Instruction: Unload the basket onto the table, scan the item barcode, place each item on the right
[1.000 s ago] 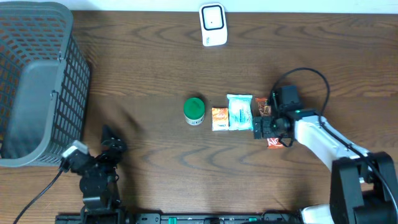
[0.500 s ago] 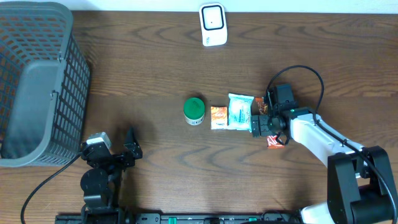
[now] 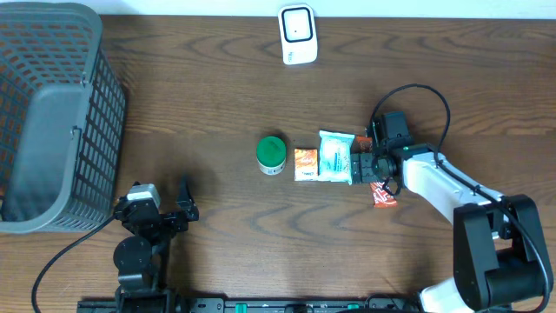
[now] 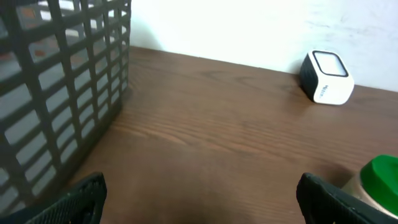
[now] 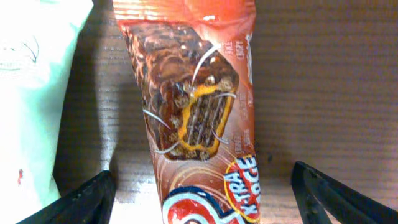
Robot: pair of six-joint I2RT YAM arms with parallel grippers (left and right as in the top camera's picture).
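Chocolate bar (image 5: 193, 112) in a red-orange wrapper lies flat on the wooden table (image 3: 217, 104), right of centre in the overhead frame, the last piece on the right of a short row of goods. My right pincer (image 5: 205, 196) hangs directly over it, released: in my wrist view one dark finger sits at the lower left corner and the other at the lower right, and the bar runs up the middle between them with bare wood showing on both sides, so neither finger touches it. A pale pouch (image 3: 335, 156) lies just beside the bar on its left, next comes a small orange packet (image 3: 306, 164), and then a green-lidded jar (image 3: 271, 154) a little apart.

The white scanner (image 3: 296, 34) stands at the top centre of the overhead frame, well apart from the row. My left pincer (image 4: 205, 199) is at the lower left, held well above bare wood, spread wide and grasping nothing. A dark mesh basket (image 3: 52, 113) fills the upper left corner.
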